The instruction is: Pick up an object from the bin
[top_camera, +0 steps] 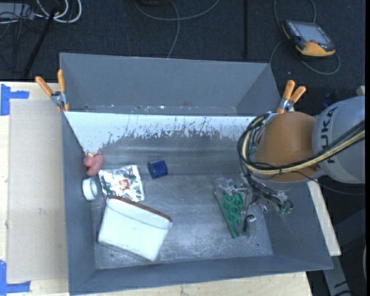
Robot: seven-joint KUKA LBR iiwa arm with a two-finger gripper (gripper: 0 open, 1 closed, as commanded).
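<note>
My gripper [250, 217] reaches down at the right side of the bin floor, under the orange wrist cover. A green flat studded piece [231, 207] lies slanted right beside it, touching or nearly touching the fingers. Whether that piece sits between the fingers I cannot tell, as the wrist hides the jaws.
On the left of the bin lie a white box with a dark red edge [133, 229], a printed packet [123, 183], a small white round cap [90, 189] and a pink figure [94, 161]. A small blue block [158, 168] sits near the back wall.
</note>
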